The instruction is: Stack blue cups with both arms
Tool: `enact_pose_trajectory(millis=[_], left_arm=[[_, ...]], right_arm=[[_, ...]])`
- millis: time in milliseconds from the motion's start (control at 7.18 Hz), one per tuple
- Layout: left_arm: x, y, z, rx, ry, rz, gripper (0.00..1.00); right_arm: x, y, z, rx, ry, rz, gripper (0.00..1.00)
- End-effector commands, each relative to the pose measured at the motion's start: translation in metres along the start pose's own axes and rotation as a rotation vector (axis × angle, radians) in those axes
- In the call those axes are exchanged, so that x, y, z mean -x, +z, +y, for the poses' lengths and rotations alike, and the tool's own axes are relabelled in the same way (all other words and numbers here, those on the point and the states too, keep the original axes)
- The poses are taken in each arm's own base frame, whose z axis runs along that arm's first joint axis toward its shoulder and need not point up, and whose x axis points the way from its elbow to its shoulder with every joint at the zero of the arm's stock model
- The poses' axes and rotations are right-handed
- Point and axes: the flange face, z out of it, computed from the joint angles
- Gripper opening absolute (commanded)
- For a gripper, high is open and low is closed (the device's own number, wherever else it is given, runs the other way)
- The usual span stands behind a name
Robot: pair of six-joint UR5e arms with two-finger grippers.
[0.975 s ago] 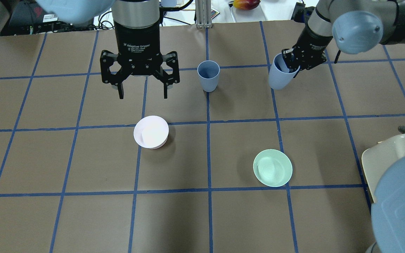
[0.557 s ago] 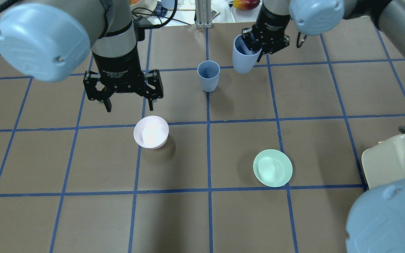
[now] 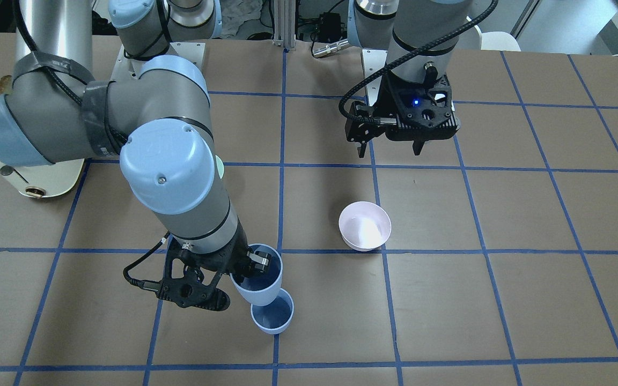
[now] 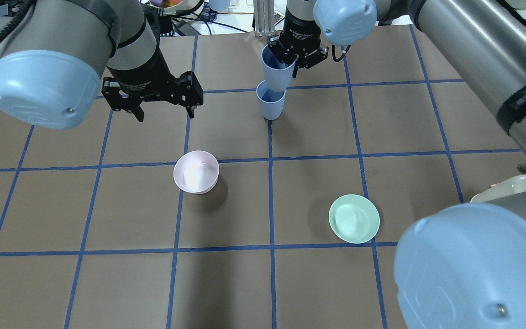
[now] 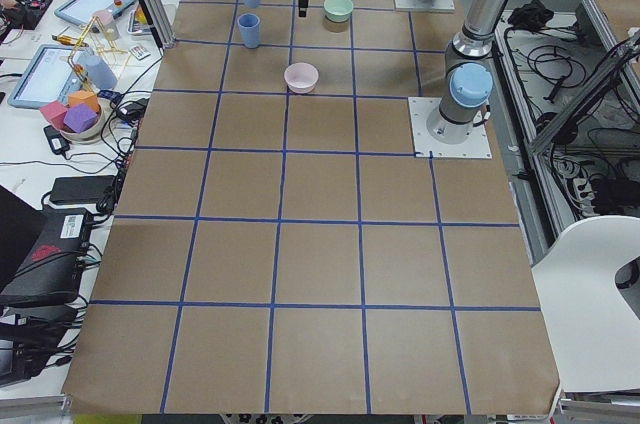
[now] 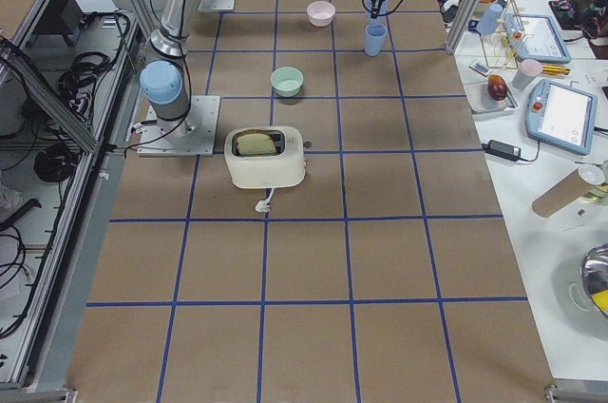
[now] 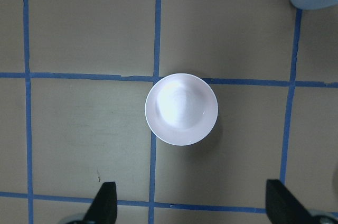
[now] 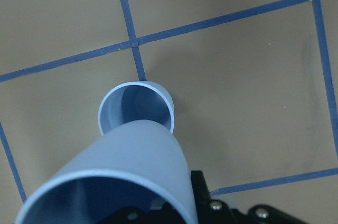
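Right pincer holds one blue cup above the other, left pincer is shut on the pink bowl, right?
No: the overhead exterior view shows the left pincer open and empty, apart from the pink bowl. The right pincer does hold one blue cup above the other blue cup.

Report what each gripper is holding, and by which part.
The right gripper holds a blue cup by one side of its rim, with a finger inside the cup. The left gripper is open and holds nothing.
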Motion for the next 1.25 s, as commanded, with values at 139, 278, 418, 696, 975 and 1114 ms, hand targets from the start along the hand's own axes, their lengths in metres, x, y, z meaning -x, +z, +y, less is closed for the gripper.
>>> enact_pose_trajectory(millis=[139, 278, 418, 696, 975, 1114], left_arm=[[-0.004, -0.003, 0.008, 0.068, -0.006, 0.067, 1.00], [-0.003, -0.004, 0.008, 0.068, -0.006, 0.065, 1.00], [-0.003, -0.005, 0.008, 0.065, -0.004, 0.066, 1.00], [-0.003, -0.007, 0.010, 0.064, -0.006, 0.065, 1.00], [-0.003, -0.007, 0.011, 0.064, -0.006, 0.065, 1.00], [-0.003, -0.007, 0.011, 0.062, -0.006, 0.062, 1.00]], right_arm=[[0.008, 0.022, -0.009, 0.014, 0.009, 0.001, 0.00], [0.010, 0.034, -0.013, 0.013, 0.009, -0.002, 0.00], [0.009, 0.035, -0.014, 0.018, 0.013, -0.004, 0.00], [0.010, 0.037, -0.013, 0.019, 0.014, -0.004, 0.00], [0.010, 0.045, -0.015, 0.029, 0.016, 0.001, 0.28], [0.010, 0.045, -0.015, 0.029, 0.016, 0.001, 0.64]])
